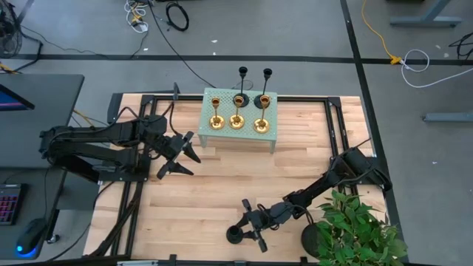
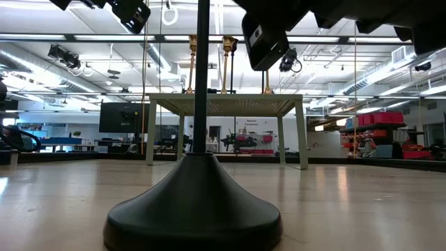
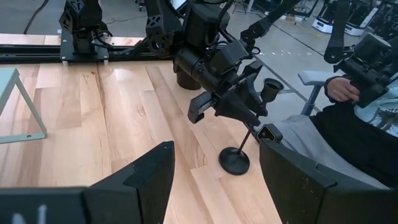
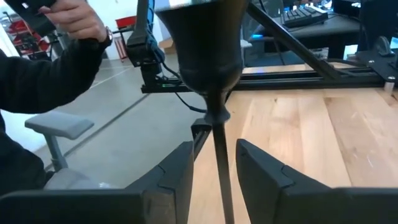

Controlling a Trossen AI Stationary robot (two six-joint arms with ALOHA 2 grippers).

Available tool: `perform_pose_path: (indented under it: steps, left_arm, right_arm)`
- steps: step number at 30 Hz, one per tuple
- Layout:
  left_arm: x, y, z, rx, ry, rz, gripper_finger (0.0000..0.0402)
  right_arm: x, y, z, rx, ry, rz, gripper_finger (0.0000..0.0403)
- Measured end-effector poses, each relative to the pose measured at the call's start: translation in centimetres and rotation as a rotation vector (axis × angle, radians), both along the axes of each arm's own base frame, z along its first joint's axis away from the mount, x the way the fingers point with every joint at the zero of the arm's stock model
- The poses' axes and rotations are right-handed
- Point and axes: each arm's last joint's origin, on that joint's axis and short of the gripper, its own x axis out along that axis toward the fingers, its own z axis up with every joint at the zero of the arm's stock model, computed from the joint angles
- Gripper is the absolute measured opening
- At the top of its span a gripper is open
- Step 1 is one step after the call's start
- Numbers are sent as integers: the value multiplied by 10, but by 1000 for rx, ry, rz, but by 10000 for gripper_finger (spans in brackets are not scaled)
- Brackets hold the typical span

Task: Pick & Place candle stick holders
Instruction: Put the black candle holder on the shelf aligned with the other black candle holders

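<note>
A matte black candlestick holder (image 1: 234, 235) stands upright on its round base (image 2: 193, 209) near the table's front edge. My right gripper (image 1: 249, 226) is open. Its fingers stand on either side of the holder's thin stem (image 4: 221, 168), below the cup (image 4: 200, 43), and show no touch. Three brass holders (image 1: 237, 120) and two black ones (image 1: 241, 100) stand on a small mint-green table (image 1: 273, 118) at the far middle. My left gripper (image 1: 179, 154) is open and empty at the left, facing the right gripper (image 3: 227, 93).
A green plant in a dark pot (image 1: 347, 233) stands at the front right corner, close in front of my right arm. Black frame rails (image 1: 140, 185) run along the table's left side. A seated person (image 3: 354, 124) is just beyond the table's front edge; their hand (image 4: 81, 22) holds a device.
</note>
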Motion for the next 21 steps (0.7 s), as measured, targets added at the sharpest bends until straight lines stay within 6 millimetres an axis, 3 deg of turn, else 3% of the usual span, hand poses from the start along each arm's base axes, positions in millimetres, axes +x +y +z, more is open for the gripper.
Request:
perform_pose_path:
  steps: [4,11,21]
  left_arm:
    - [0,0,0,0,0,0,236]
    - [0,0,0,1,0,0,236]
    - [0,0,0,5,-2,-1,236]
  right_arm:
    - [0,0,-1,-5,3,-14,96]
    - [0,-1,-1,-62,-16,-33,12]
    - [5,-10,-1,-87,-25,-94,5]
